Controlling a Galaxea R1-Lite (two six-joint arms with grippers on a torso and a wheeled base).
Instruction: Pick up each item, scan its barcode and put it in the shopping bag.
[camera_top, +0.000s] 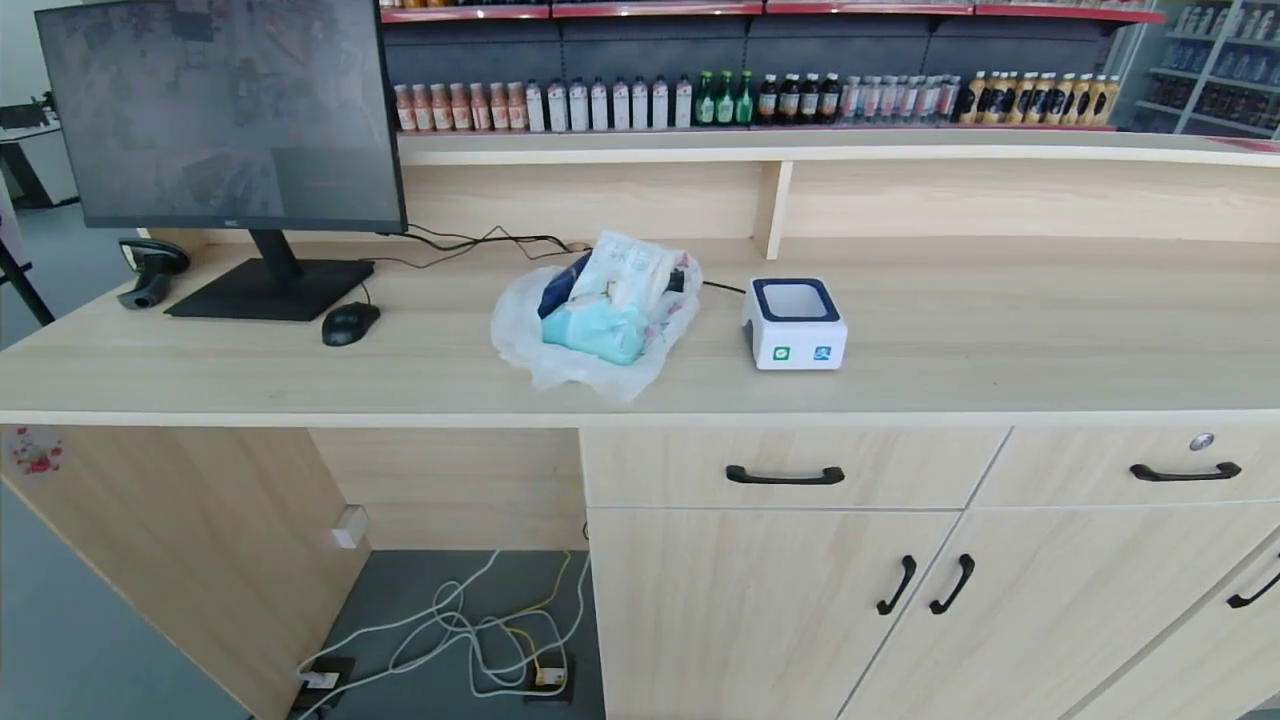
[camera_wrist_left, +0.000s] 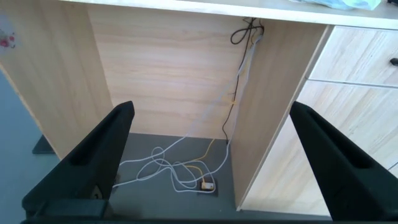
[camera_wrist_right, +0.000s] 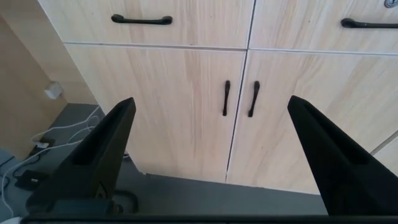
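Shopping bag (camera_top: 517, 338) of thin, translucent, crumpled plastic lies open on the pale wood-grain counter (camera_top: 1000, 340). It holds a soft teal packet (camera_top: 600, 332), a glossy white packet (camera_top: 630, 265) and a dark blue item (camera_top: 560, 290). Just beside it sits the boxy white barcode scanner (camera_top: 795, 328) with a dark-rimmed square window. The left gripper (camera_wrist_left: 211, 106), its matte black wedge fingers spread wide, faces the kneehole with looped cables (camera_wrist_left: 168, 169). The right gripper (camera_wrist_right: 211, 101), likewise spread, faces the cabinet doors (camera_wrist_right: 186, 112).
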